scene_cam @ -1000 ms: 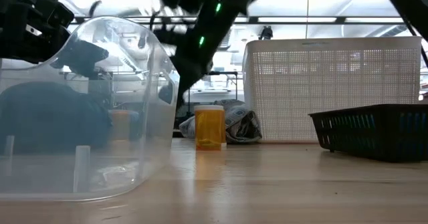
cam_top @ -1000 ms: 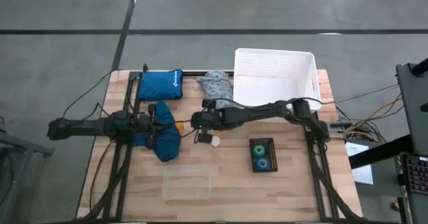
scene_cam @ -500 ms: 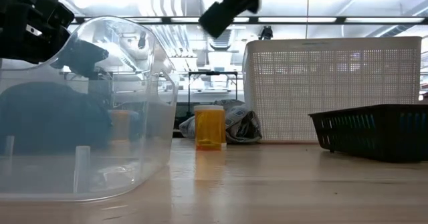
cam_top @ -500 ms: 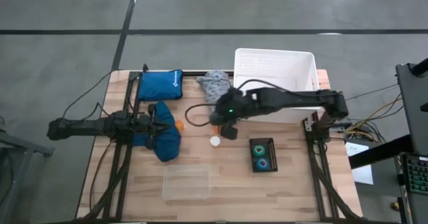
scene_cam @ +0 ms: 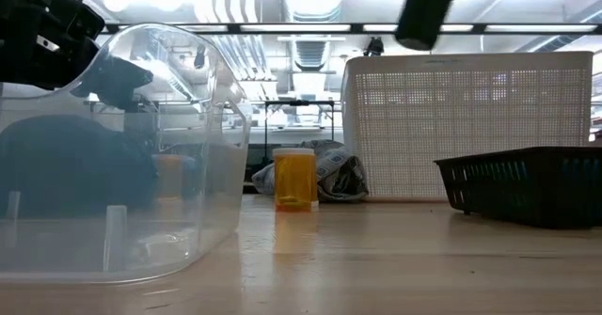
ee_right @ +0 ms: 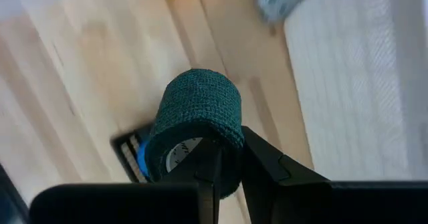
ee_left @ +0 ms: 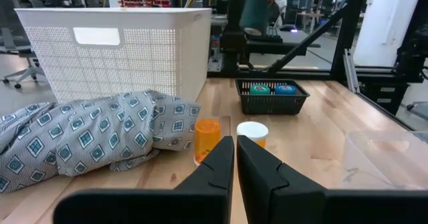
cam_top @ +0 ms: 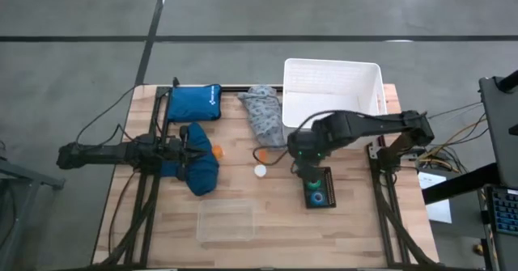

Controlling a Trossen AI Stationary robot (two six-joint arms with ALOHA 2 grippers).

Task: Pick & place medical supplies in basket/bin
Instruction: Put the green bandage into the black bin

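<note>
Barely underway: white tub (cam_top: pixel 368 75) showing nothing inside. Right gripper (ee_right: pixel 221 158) pinching green tape roll (ee_right: pixel 195 127) above black tray (cam_top: pixel 317 188). Left gripper (ee_left: pixel 235 150) pressed together, resting by dark blue cloth (cam_top: pixel 198 170). Still waiting: grey patterned cloth (cam_top: pixel 264 112), pill bottles (ee_left: pixel 206 140).

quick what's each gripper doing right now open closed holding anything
Left gripper: closed, holding nothing, beside the dark blue cloth.
Right gripper: shut on a dark green tape roll, above the small black tray.

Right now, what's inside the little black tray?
A green tape roll and a blue tape roll sit side by side in the black tray. Its wall hides their lower parts and the floor. From above, the right tool, shut on a teal roll, covers one end.
</note>
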